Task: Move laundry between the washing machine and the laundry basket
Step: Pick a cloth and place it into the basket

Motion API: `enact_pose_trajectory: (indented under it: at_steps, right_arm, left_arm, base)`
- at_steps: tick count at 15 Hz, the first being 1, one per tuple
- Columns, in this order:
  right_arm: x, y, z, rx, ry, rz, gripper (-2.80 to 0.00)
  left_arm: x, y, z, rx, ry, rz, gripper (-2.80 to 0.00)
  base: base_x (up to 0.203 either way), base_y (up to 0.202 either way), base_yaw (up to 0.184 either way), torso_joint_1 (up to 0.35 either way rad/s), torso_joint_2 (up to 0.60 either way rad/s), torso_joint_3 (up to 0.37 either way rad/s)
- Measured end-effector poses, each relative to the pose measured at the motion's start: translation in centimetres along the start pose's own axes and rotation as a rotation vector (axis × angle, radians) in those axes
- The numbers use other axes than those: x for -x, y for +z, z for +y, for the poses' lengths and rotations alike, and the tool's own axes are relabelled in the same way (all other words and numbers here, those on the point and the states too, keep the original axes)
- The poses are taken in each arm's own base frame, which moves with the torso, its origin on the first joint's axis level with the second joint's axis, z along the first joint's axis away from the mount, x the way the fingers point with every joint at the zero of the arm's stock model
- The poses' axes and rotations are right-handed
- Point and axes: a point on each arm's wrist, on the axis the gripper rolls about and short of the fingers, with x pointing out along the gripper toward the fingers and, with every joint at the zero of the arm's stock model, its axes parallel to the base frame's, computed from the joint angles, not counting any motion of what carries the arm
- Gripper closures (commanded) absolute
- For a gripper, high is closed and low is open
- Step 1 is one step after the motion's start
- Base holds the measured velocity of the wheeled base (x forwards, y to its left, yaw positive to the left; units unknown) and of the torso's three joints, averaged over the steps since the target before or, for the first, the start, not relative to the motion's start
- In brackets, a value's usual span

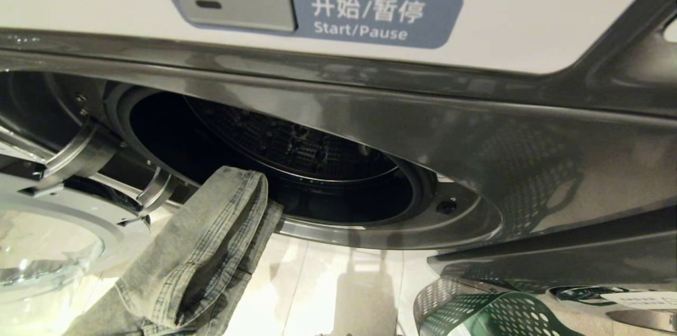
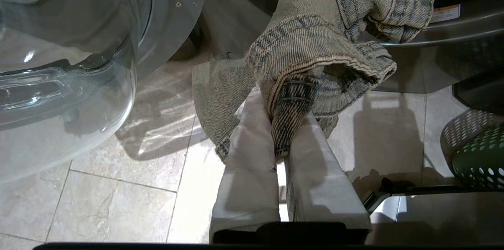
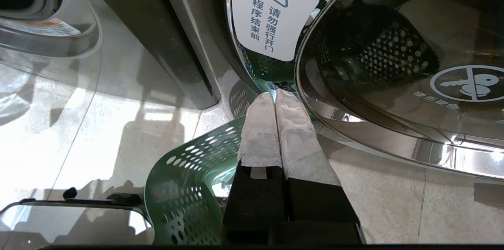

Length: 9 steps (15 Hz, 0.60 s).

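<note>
A pair of faded grey-blue jeans [image 1: 211,241] hangs from the lip of the washing machine's open drum [image 1: 296,166], trailing down toward the floor. In the left wrist view my left gripper [image 2: 285,104] is shut on a fold of the jeans [image 2: 315,45], the white-taped fingers [image 2: 252,155] pinching the denim just below the drum's rim. The green perforated laundry basket [image 1: 476,315] stands on the floor to the right. My right gripper [image 3: 275,96] is shut and empty, parked above the basket [image 3: 185,187] near a closed door. Neither arm shows in the head view.
The glass door [image 1: 47,251] of the washing machine stands swung open at the left. A second machine's closed round door [image 3: 393,57] with a white warning sticker [image 3: 271,13] is close to the right gripper. Pale floor tiles [image 1: 338,283] lie below.
</note>
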Motion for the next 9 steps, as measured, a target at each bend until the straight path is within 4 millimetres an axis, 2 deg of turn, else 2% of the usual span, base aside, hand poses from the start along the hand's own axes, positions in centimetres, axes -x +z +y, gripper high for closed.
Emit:
enact_pose_trajectory:
  at_steps: [9]
  right_arm:
    - [0.0, 0.0, 0.0, 0.0, 0.0, 0.0, 0.0]
  left_arm:
    - [0.14, -0.03, 0.01, 0.061, 0.008, -0.021, 0.0]
  base:
    - [0.0, 0.0, 0.0, 0.0, 0.0, 0.0]
